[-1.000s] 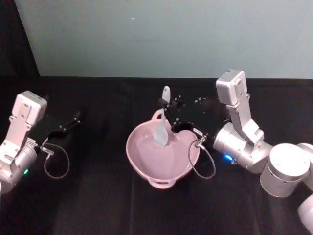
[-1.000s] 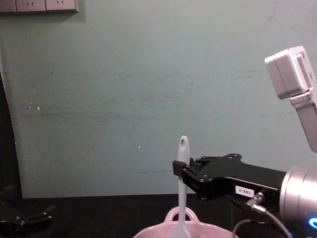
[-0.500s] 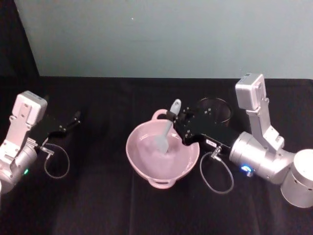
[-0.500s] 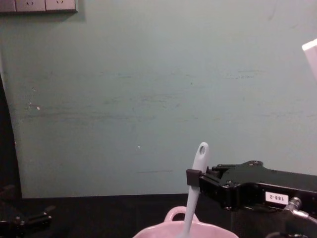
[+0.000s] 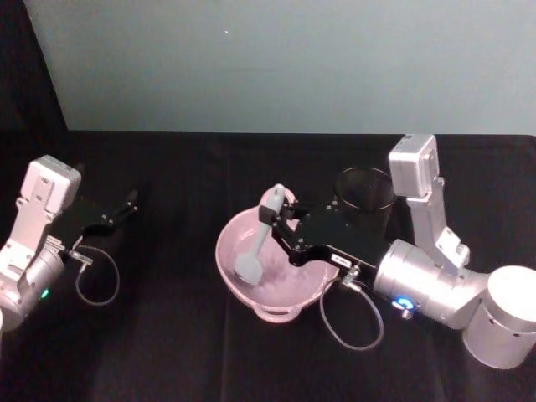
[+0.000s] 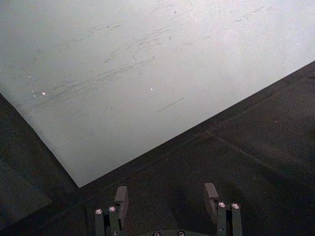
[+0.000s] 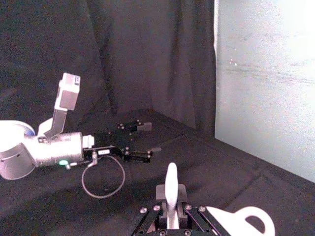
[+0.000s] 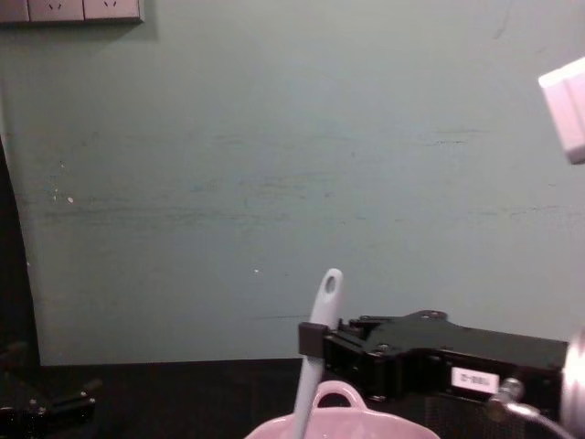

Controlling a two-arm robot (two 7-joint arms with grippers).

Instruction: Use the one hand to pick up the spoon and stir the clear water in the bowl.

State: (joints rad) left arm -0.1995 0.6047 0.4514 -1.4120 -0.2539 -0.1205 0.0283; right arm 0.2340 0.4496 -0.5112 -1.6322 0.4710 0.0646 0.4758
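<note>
On black cloth | right hand jaws clamp spoon in bowl (teal wall behind) | left hand parked, wide.

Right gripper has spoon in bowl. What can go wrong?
The spoon blade sits near the bowl's left wall; a wider sweep may shove the bowl or slop water.
The right gripper hangs low over the rim and might clip it.
The mesh cup stands close behind the right arm; a swing could topple it.
Left gripper parked far left: no threat.

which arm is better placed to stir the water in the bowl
Right: right claw is shut on the spoon, blade in the bowl; left claw sits open, far off to the side.
</note>
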